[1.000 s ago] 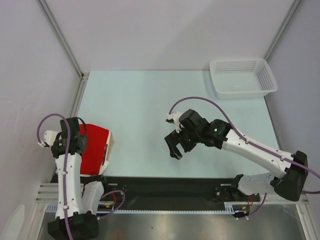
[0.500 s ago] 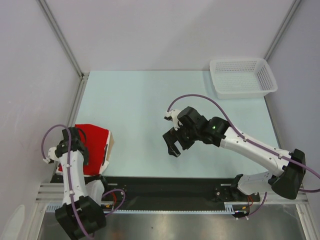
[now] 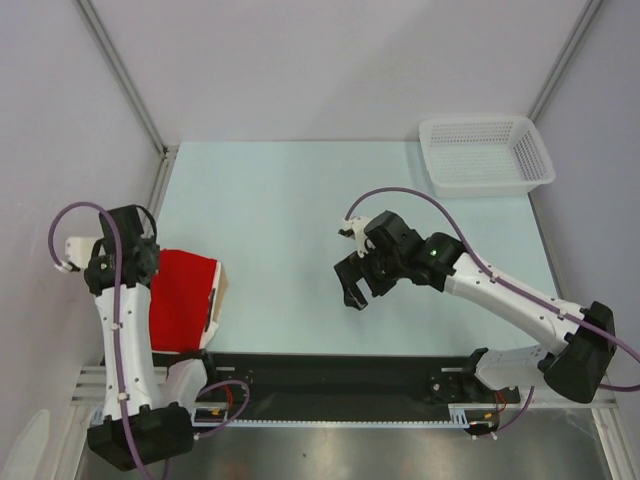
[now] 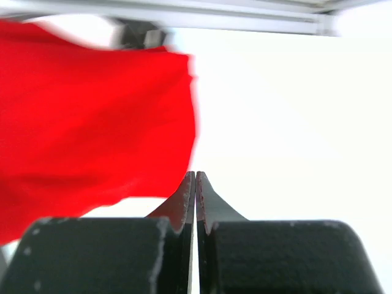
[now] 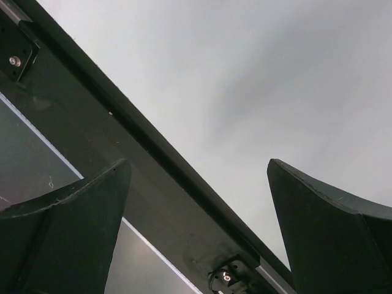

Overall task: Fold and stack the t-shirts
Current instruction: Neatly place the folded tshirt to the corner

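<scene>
A folded red t-shirt (image 3: 185,300) lies at the near left corner of the table; its left part is hidden by my left arm. It fills the left half of the left wrist view (image 4: 92,122), blurred. My left gripper (image 3: 135,262) is at the shirt's far left edge. Its jaws are pressed together with nothing between them (image 4: 195,179), and the tips are high above the shirt's far left corner. My right gripper (image 3: 355,292) is open and empty above the table's near middle, far from the shirt. Its fingers (image 5: 67,208) stand wide apart.
A white mesh basket (image 3: 485,155) stands at the far right corner. A tan edge (image 3: 222,290) shows along the shirt's right side. The black front rail (image 3: 330,375) runs along the near edge. Grey walls and frame posts close in the left and right sides.
My left arm has swung, and its wrist moved from over the shirt toward the far left. My right gripper stayed about in place. The shirt lies in the same place.
</scene>
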Controlling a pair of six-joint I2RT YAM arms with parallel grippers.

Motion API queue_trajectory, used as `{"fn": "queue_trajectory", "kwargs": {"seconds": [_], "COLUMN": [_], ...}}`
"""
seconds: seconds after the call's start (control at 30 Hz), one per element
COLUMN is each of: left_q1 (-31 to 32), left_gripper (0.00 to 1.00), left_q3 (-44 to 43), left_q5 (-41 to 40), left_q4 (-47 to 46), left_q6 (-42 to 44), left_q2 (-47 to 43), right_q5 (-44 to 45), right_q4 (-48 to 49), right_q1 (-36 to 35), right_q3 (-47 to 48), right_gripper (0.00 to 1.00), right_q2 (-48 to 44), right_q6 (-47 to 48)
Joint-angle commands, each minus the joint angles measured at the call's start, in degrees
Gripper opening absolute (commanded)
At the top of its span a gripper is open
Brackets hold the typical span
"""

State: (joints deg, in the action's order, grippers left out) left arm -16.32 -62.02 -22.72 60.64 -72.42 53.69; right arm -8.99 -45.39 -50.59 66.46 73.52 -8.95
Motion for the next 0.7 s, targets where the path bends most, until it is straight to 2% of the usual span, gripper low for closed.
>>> {"fn": "queue_trajectory", "kwargs": {"seconds": [0.0, 0.07, 0.1, 0.13, 0.17, 0.2, 0.27, 0.37, 0.43, 0.53, 0.57, 0.67], "left_q1": [0.4, 0.4, 0.4, 0.4, 0.4, 0.1, -2.0, -6.0, -8.2, -11.6, -12.5, -14.2], "left_gripper": [0.0, 0.0, 0.0, 0.0, 0.0, 0.0, 0.01, 0.0, 0.0, 0.0, 0.0, 0.0], "left_q3": [0.5, 2.3, 4.0, 8.4, 10.8, 15.4, 19.0, 21.7, 22.7, 26.6, 27.4, 29.3], "left_q5": [3.8, 7.8, 10.7, 15.0, 16.4, 17.4, 22.8, 31.7, 34.4, 39.1, 43.7, 50.0], "left_q4": [-10.2, -17.2, -27.5, -33.2, -37.9, -46.7, -56.2, -60.4, -63.8, -71.9, -76.3, -84.9], "left_q6": [4.9, 9.4, 11.6, 15.6, 16.5, 17.3, 18.5, 19.7, 21.9, 22.2, 21.9, 20.2], "left_q2": [3.3, 4.5, 4.4, 3.9, 2.7, 2.0, 2.3, 7.3, 9.4, 12.4, 14.3, 22.0], "right_q5": [-1.8, -1.9, -2.1, -2.3, -3.3, -3.7, -4.5, -4.7, -5.0, -6.4, -6.5, -6.9], "right_q4": [1.0, 0.3, -0.4, -0.8, -1.3, -1.5, -2.0, -2.1, -1.8, -0.8, -0.5, -0.1], "right_q1": [0.8, 1.5, 2.0, 2.5, 3.5, 3.9, 4.4, 4.8, 5.1, 5.9, 6.0, 6.0], "right_q3": [2.2, 3.6, 5.2, 6.0, 6.8, 8.1, 9.1, 9.7, 9.4, 9.1, 9.3, 9.8], "right_gripper": [1.0, 1.0, 1.0, 1.0, 1.0, 1.0, 1.0, 1.0, 1.0, 1.0, 1.0, 1.0], "right_q2": [0.1, 1.8, 2.4, 2.9, 4.1, 4.6, 6.4, 7.7, 8.7, 10.3, 10.7, 11.6], "right_q6": [0.9, 1.6, 1.7, 1.5, 1.1, 1.0, 0.3, -0.3, -0.7, -2.6, -3.1, -4.7]}}
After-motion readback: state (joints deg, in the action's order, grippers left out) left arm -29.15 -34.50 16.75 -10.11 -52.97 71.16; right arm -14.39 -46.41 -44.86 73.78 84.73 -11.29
